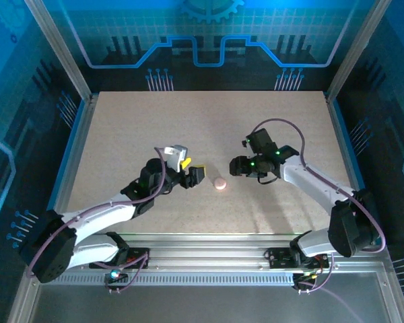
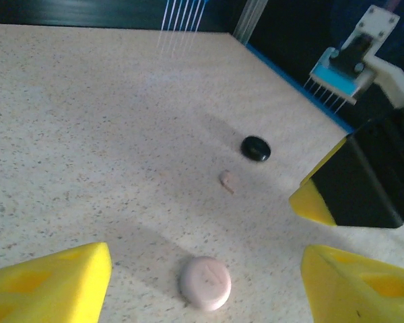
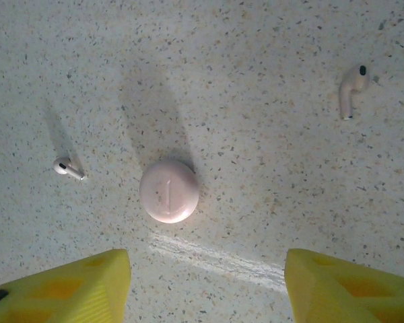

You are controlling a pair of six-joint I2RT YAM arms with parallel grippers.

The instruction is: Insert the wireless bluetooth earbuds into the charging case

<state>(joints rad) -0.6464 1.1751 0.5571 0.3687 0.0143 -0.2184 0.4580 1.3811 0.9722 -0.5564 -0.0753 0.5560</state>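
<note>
Left yellow fingers [image 2: 60,282] and right yellow fingers [image 3: 74,286] both stand apart and empty, facing the closed pink round disc [image 3: 169,191] on the speckled tabletop [image 3: 256,40] from opposite sides, probably lining up a pick, while a pale stubby earbud [image 3: 352,89] and a white earbud [image 3: 69,168] lie loose either side of it, not yet inserted.

So the table [image 1: 121,134] is seen as matt and speckled, kind of stone-look, pale with fine dark flecks. The pink disc [image 3: 169,191] is finished smooth and satiny, plastic by the look, with a faint seam across the top. One earbud [image 3: 68,167] near the pink disc and the other earbud [image 3: 352,89] farther from it are moulded in glossy whitish plastic. Beyond the pink disc, the black disc [image 2: 256,148] is given a shiny finish. The fingers [image 3: 60,289] of the right pincer [image 3: 205,269] are done in matt yellow plastic, slightly grainy. Brushed metal is used for the rail [image 1: 209,242] on the near side of the pink disc.
</note>
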